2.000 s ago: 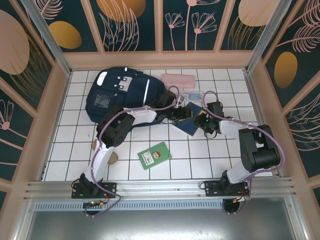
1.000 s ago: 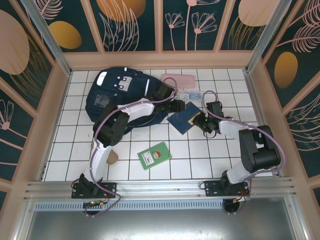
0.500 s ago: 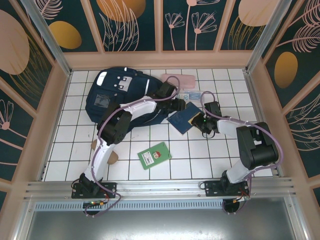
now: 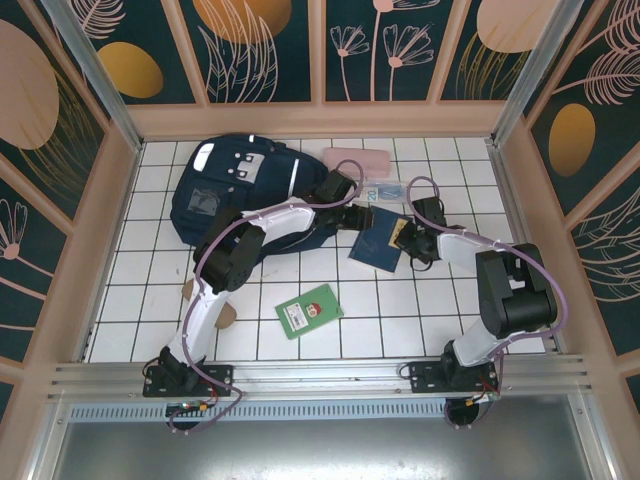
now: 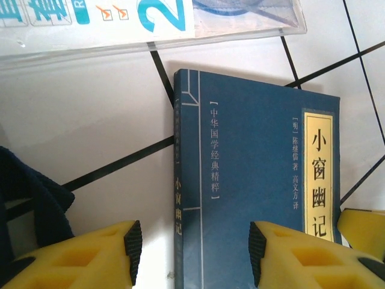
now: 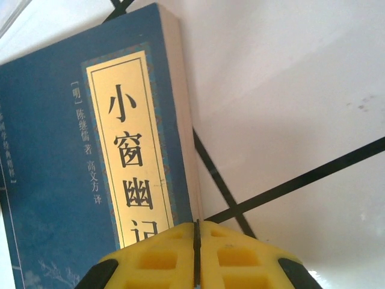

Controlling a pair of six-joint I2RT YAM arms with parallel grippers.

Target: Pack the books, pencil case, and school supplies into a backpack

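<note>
While holding left pincer (image 5: pixel 191 251) half open and empty over navy book (image 5: pixel 255 174), has right pincer (image 6: pixel 197 241) shut at its edge

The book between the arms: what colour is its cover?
Navy book with a yellow label; right wrist view shows it best.

Tiled table (image 4: pixel 150 300) — backpack (image 4: pixel 230 190), navy book (image 4: pixel 372 248), green book (image 4: pixel 309 311), packet (image 4: pixel 385 190) (pink case (image 4: pixel 355 160), perhaps)
</note>
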